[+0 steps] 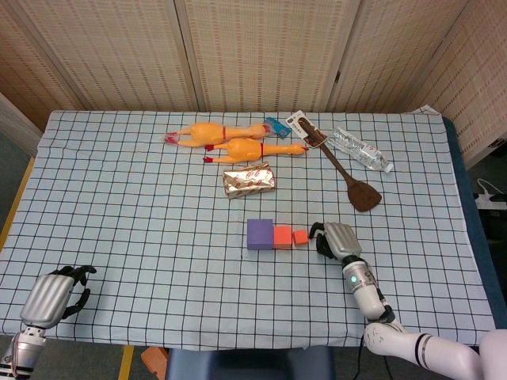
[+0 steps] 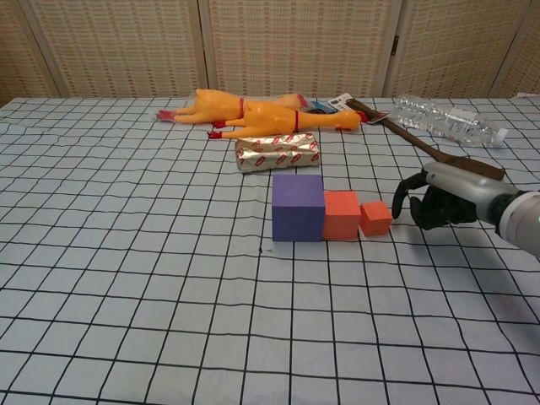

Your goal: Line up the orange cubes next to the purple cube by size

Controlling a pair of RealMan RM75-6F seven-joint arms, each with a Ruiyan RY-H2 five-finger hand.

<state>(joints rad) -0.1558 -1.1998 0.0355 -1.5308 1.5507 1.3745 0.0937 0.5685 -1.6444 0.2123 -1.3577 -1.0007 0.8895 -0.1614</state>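
Head view: your right hand sits just right of the small orange cube, fingers curled in, nothing held; can't tell if a fingertip touches the cube. The row runs left to right: purple cube, bigger orange cube, small one, all mid-table on the checked cloth. Left hand is at the near left corner, well apart, fingers open, empty. So the right hand's the nearer one by far.

Chest view: purple cube and bigger orange cube look flush; small orange cube sits just beside, turned a bit off square. Right hand is to its right, fingers bunched inward, a thin gap to the cube, I think. Looks near done by size order. If you tidy, the cube lies straight left of your fingers, so nudge leftward along the row axis.
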